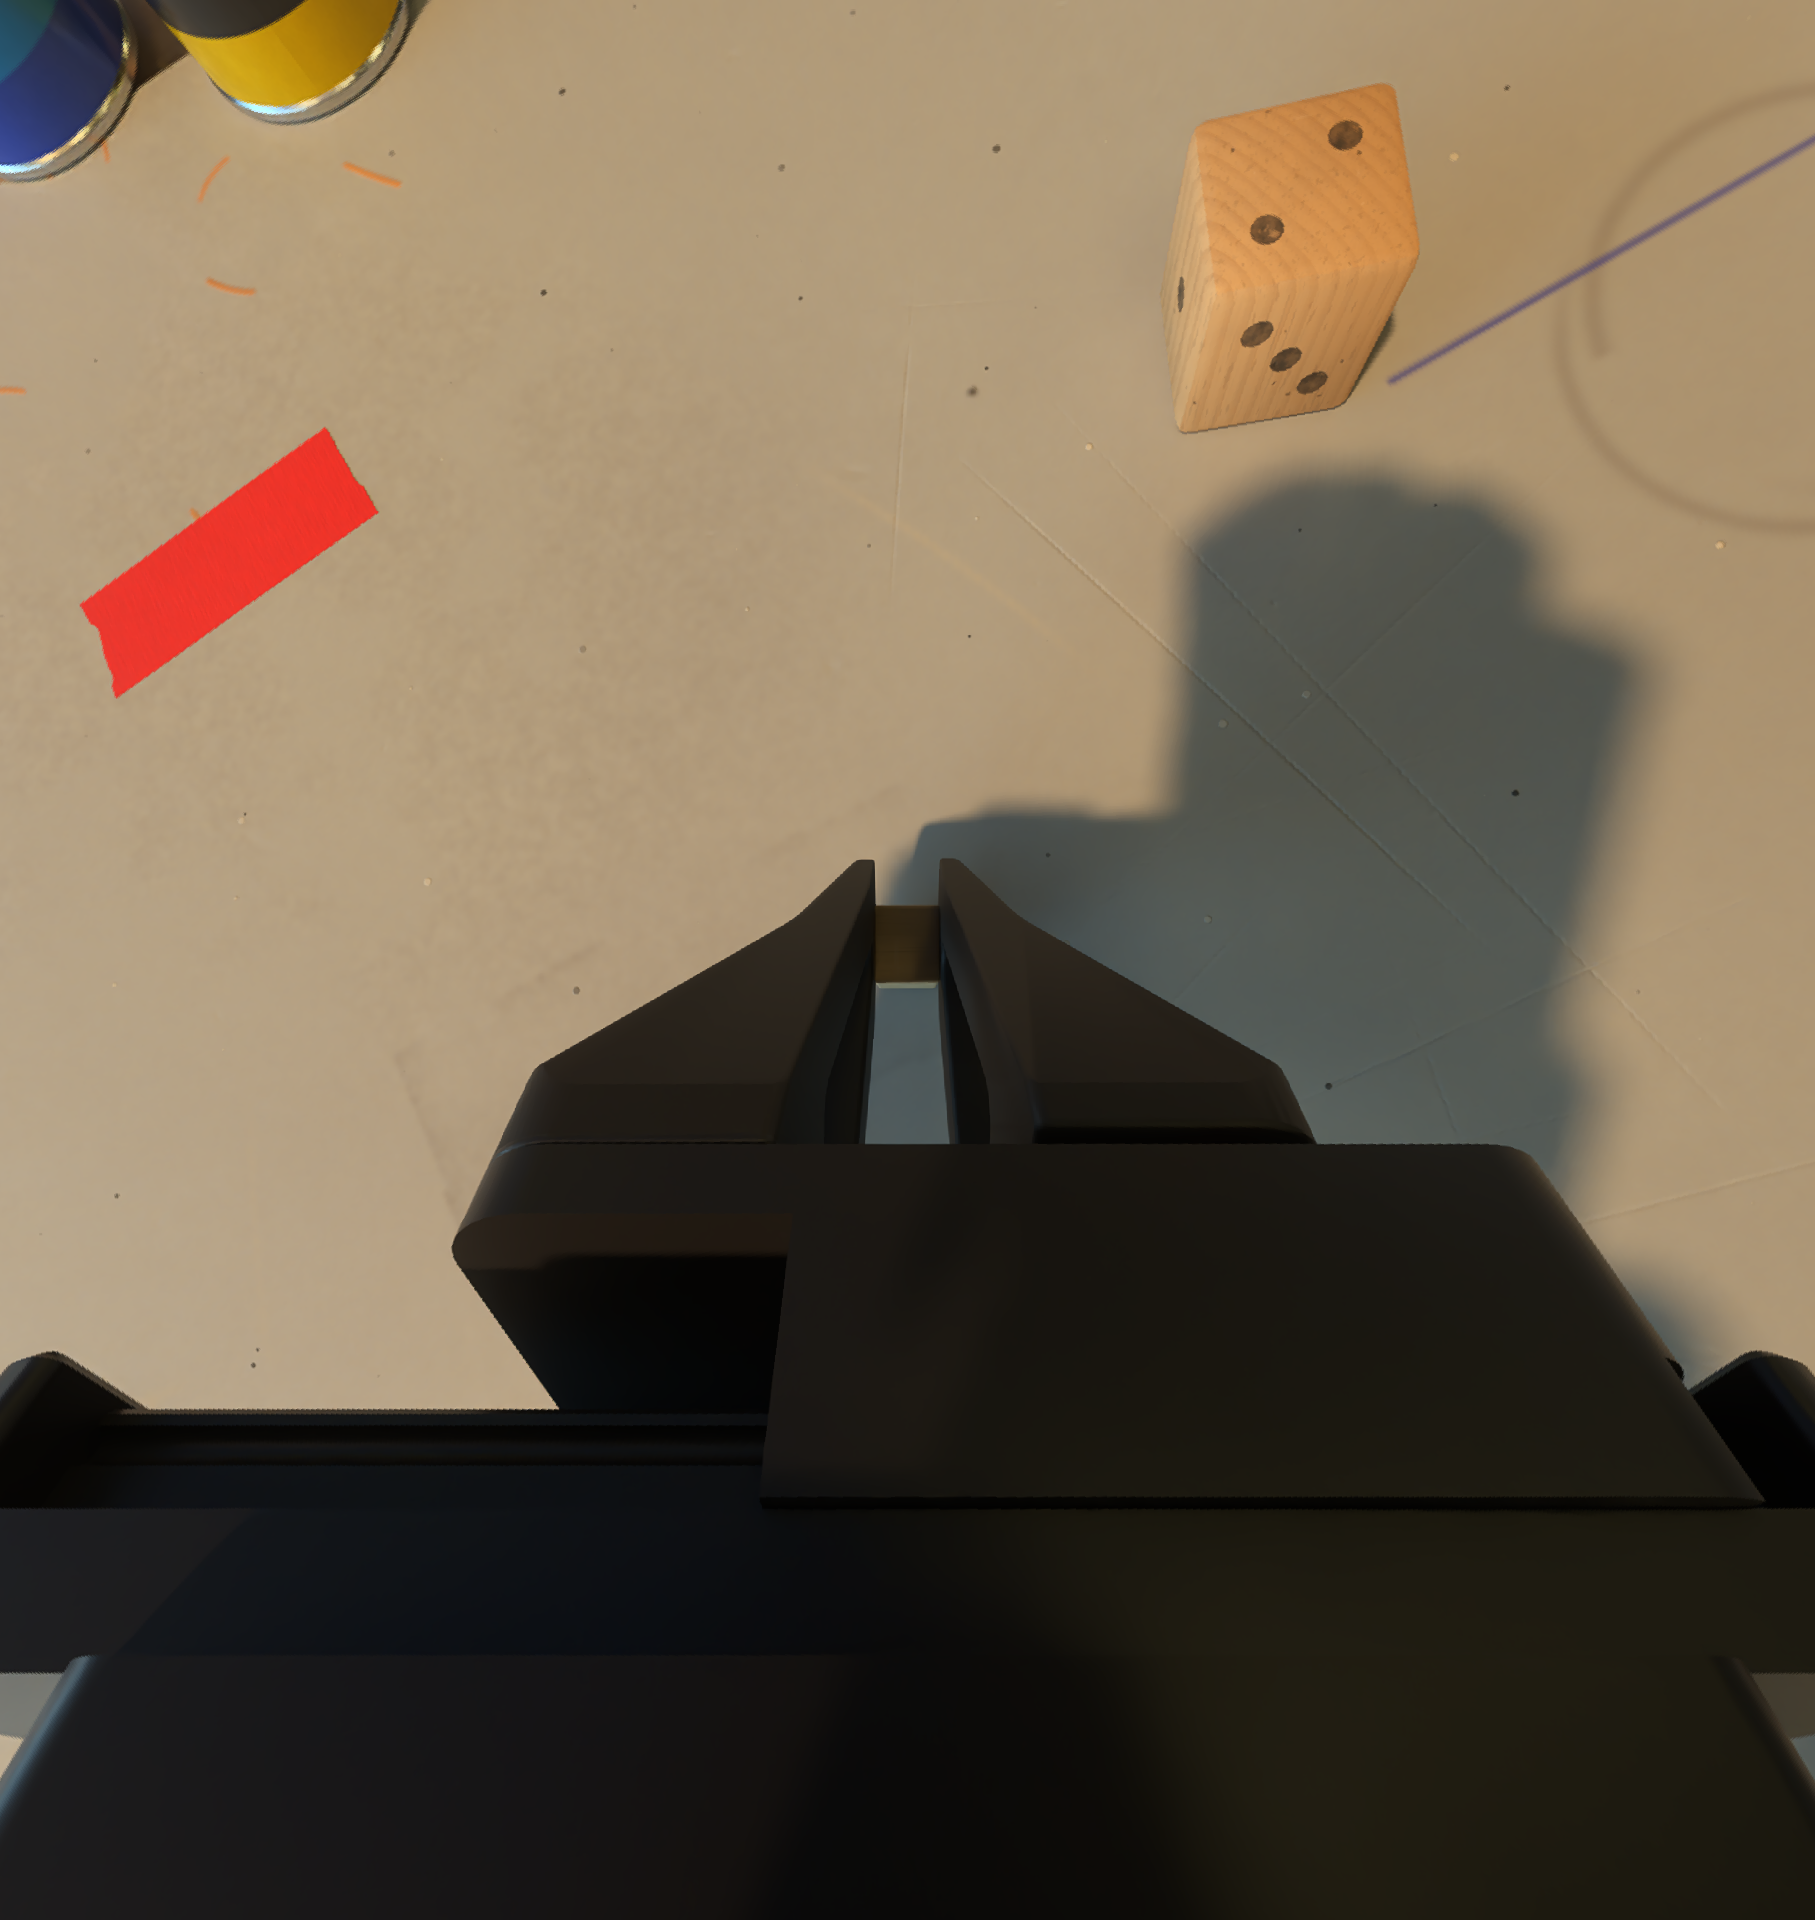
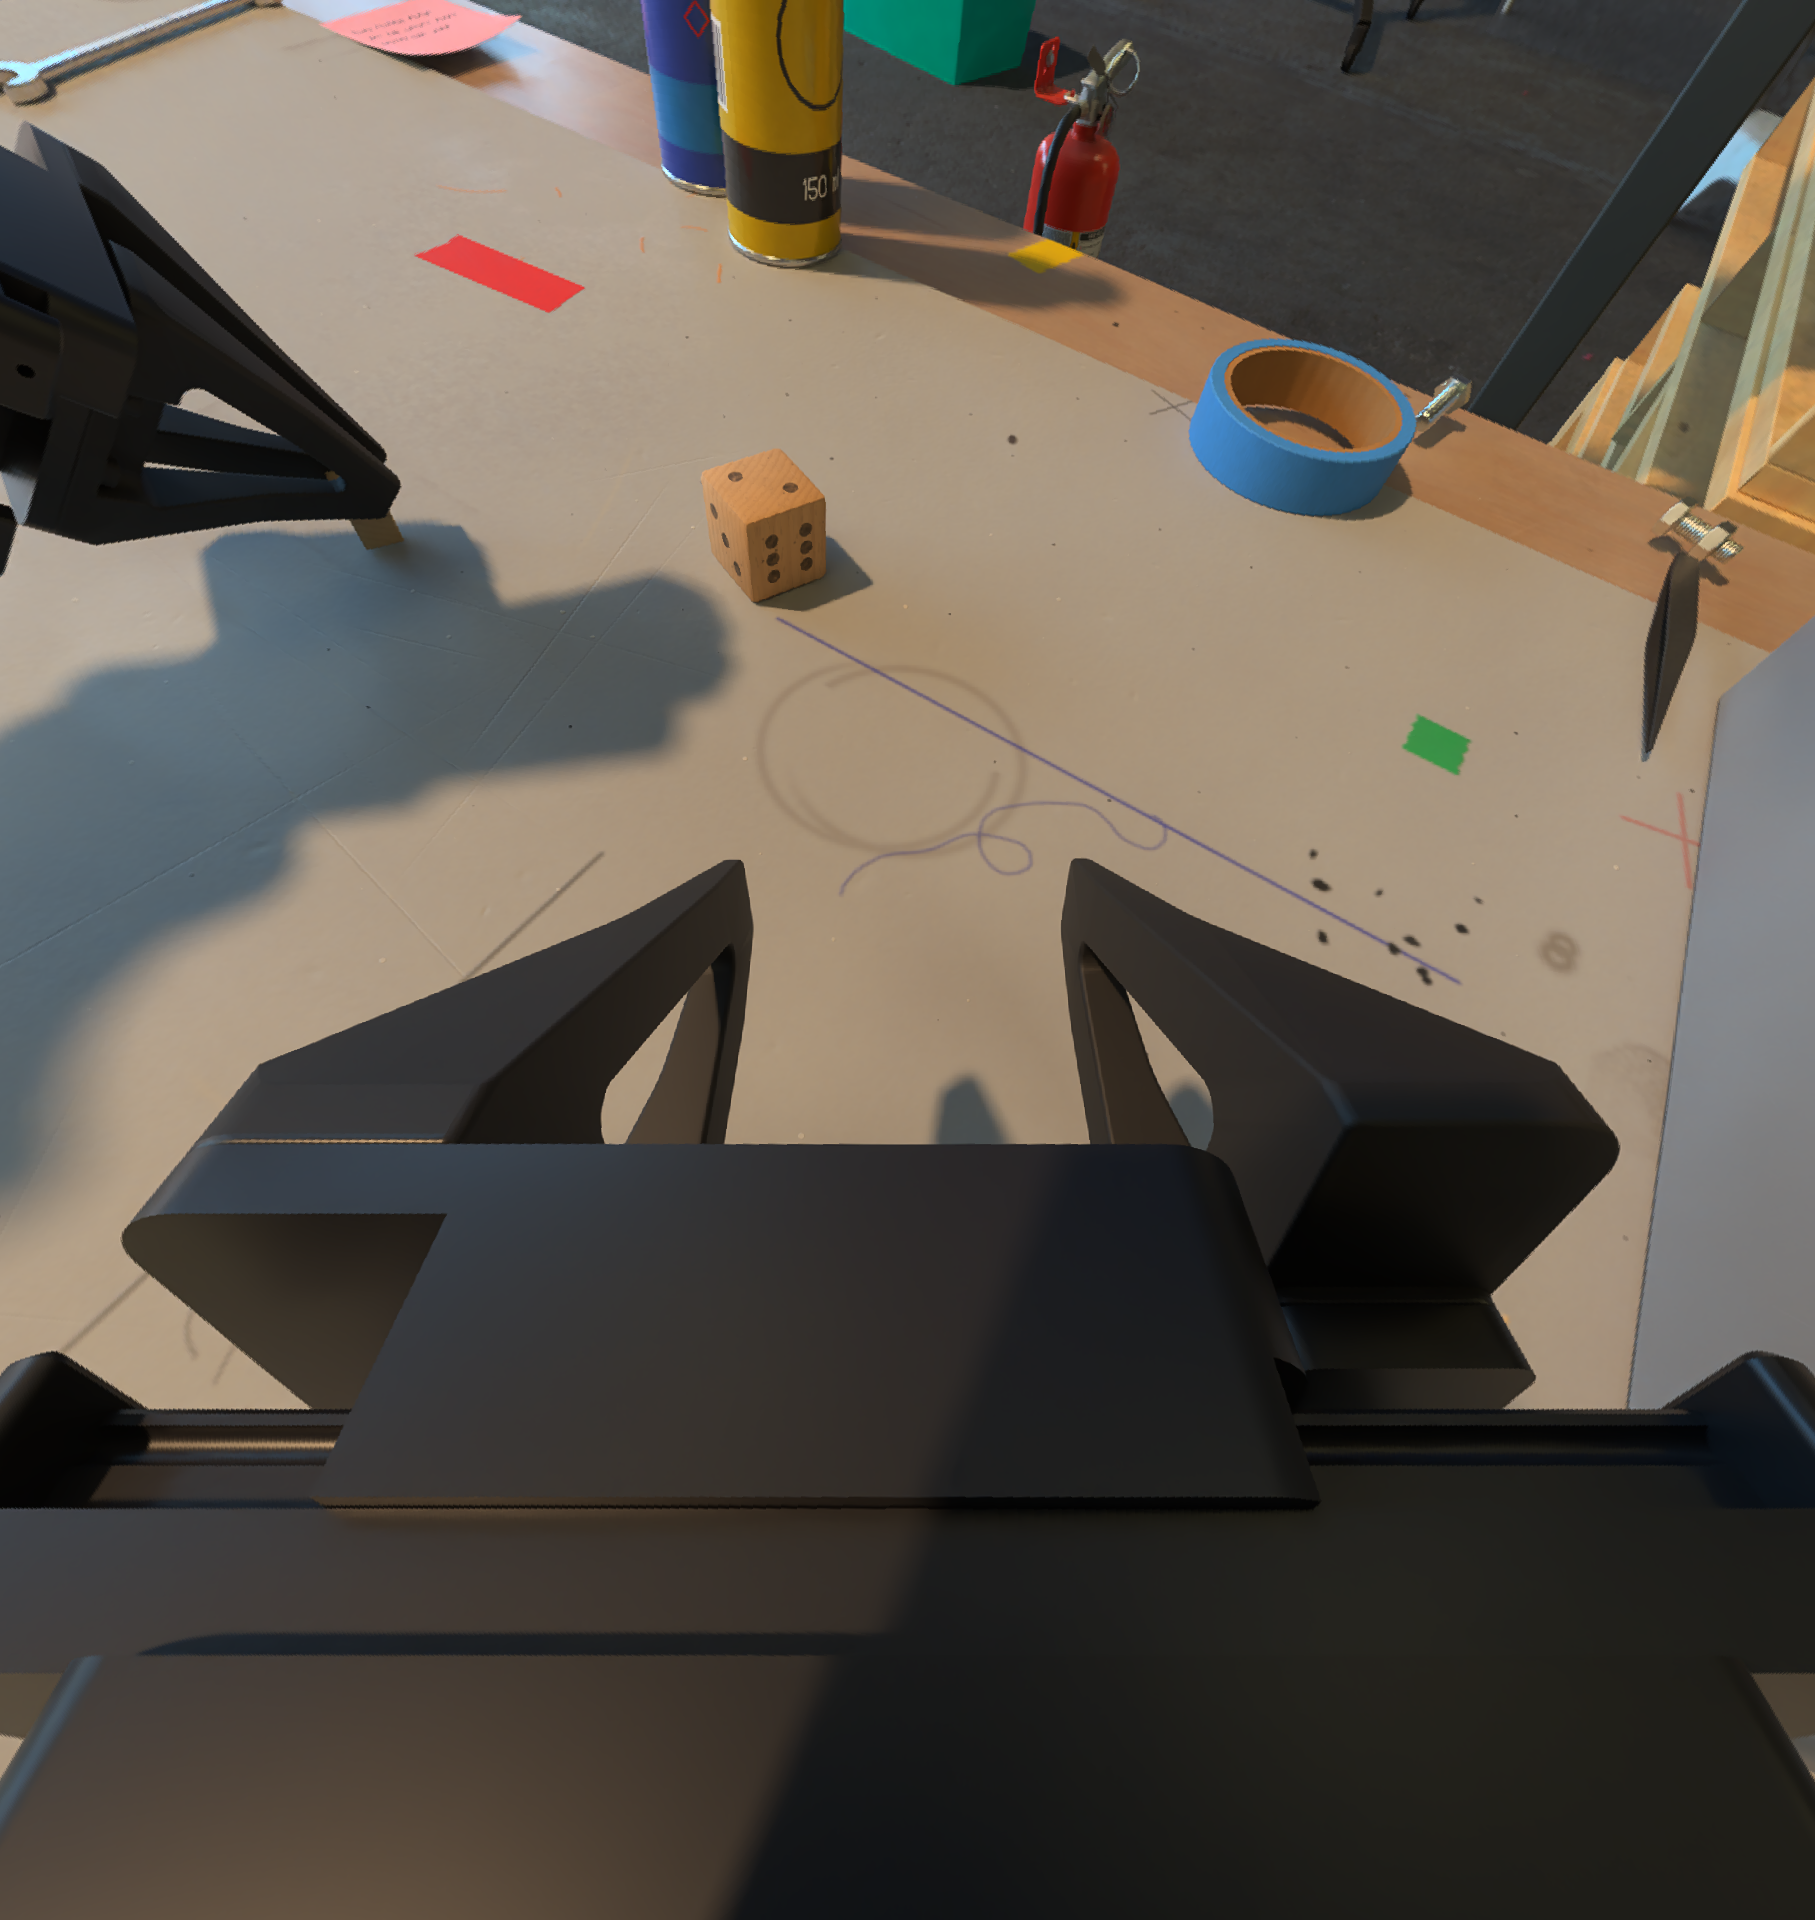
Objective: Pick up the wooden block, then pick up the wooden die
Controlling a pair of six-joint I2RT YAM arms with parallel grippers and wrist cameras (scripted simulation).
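My left gripper [image 1: 906, 883] is shut on a small wooden block [image 1: 905, 943], held between its fingertips above the table. The right wrist view shows the same gripper [image 2: 368, 509] at the far left with the block [image 2: 378, 532] poking out below its tips. The wooden die [image 1: 1287, 260] stands on the table ahead and to the right of the left gripper. It also shows in the right wrist view [image 2: 766, 525], well ahead of my right gripper [image 2: 905, 883]. The right gripper is open and empty, above the table.
A yellow can [image 2: 783, 125] and a blue can [image 2: 683, 94] stand at the table's far edge; both show in the left wrist view [image 1: 290, 52]. A blue tape roll [image 2: 1298, 426] sits far right. Red tape [image 1: 228, 561] and green tape [image 2: 1436, 744] lie flat. A grey panel [image 2: 1776, 987] stands right.
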